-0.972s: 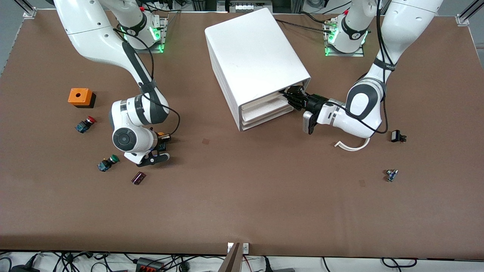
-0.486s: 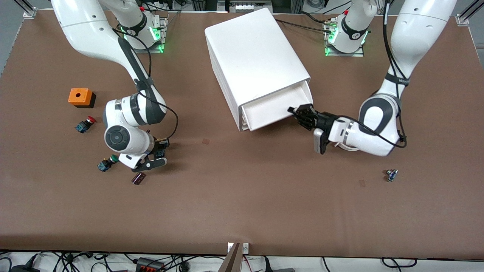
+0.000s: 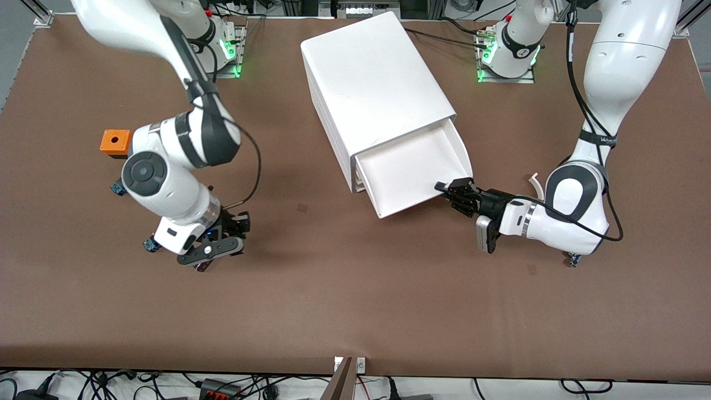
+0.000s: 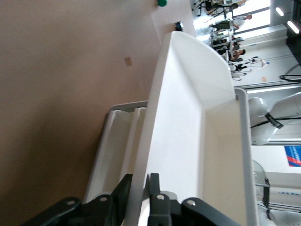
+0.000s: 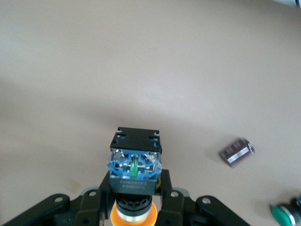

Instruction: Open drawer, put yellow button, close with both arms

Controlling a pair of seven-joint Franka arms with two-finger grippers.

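The white cabinet (image 3: 372, 78) stands mid-table, and its top drawer (image 3: 411, 166) is pulled well out and empty. My left gripper (image 3: 449, 193) is shut on the drawer's front rim at the corner toward the left arm's end. In the left wrist view the thin white rim (image 4: 141, 188) runs between the fingers of the left gripper (image 4: 140, 186). My right gripper (image 3: 233, 225) hangs above the table toward the right arm's end. It is shut on the yellow button (image 5: 135, 169), with the orange cap toward the palm and the blue-black body pointing out. The hand hides the button in the front view.
An orange box (image 3: 114, 142) sits near the right arm's end. The green button (image 5: 284, 214) and a dark maroon part (image 5: 236, 151) lie on the table under the right hand. A white curved strip (image 3: 534, 180) and a small part (image 3: 572, 258) lie by the left arm.
The left gripper has pulled the top drawer out toward the front camera. The right gripper has risen from the table with the yellow button in it.
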